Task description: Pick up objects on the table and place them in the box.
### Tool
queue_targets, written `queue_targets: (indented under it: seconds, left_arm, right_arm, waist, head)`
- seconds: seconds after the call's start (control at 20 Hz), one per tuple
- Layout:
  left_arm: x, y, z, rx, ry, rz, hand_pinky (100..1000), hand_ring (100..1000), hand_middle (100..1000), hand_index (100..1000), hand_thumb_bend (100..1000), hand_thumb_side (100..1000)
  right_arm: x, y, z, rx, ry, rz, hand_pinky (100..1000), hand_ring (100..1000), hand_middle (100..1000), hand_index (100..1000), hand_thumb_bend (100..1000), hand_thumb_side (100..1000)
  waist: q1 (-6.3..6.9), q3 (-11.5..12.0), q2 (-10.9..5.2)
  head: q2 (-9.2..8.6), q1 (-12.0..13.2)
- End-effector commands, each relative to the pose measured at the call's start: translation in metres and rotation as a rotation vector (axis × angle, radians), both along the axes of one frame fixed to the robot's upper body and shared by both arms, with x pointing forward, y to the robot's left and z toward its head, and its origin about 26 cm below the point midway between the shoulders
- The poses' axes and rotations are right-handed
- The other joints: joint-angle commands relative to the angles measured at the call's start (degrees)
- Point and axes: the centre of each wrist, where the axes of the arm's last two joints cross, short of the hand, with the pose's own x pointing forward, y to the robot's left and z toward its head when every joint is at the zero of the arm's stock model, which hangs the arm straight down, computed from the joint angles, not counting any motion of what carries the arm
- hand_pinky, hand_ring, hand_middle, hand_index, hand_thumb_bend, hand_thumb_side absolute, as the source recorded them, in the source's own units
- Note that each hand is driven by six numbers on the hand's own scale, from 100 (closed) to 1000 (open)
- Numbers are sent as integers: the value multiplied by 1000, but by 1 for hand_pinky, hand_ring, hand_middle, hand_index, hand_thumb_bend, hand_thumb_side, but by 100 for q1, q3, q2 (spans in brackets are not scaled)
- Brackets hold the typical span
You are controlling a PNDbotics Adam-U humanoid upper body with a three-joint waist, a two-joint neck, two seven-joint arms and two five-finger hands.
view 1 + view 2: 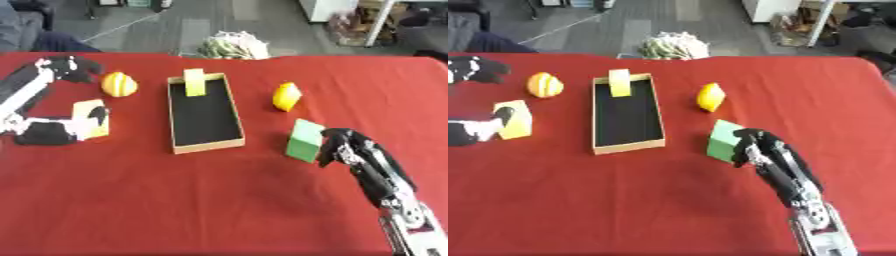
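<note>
The right hand hovers near the green block, at four o'clock from the box. The left hand wraps the yellow block at nine. One yellow-green block lies boxed; the striped ball and yellow lump wait.
</note>
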Motion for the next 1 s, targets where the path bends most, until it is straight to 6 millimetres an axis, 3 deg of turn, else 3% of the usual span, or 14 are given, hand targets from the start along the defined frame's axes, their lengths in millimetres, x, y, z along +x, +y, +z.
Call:
queue_targets:
  seconds: [0.05,0.3,0.5,0.7,1.0]
  left_arm:
    - [23,17,13,231,78,45,844,783,794,887,455,222]
    - [77,30,-11,364,227,105,842,765,789,887,472,247]
    - [107,32,-35,398,282,163,840,763,785,888,488,253]
    - [121,33,-53,399,286,213,835,756,778,885,470,249]
    - [126,37,-61,381,216,300,829,749,773,884,461,247]
  right_arm:
    - [1,-3,5,-23,-16,14,490,523,506,729,100,578]
    - [0,-3,3,-21,-9,15,490,523,507,729,100,578]
    - [0,-2,3,-16,-8,20,490,523,508,729,100,577]
    - [0,-1,2,-12,-7,23,490,523,509,729,100,580]
    - [0,-1,2,-11,-6,25,490,523,511,729,100,583]
  waist:
    - [105,-38,-155]
    - [94,-115,-185]
    - [57,-144,-195]
    - [26,-184,-189]
    - [16,-216,-174]
  head:
    - [25,30]
    - [25,14]
    - [25,-4]
    - [25,14]
    - [25,30]
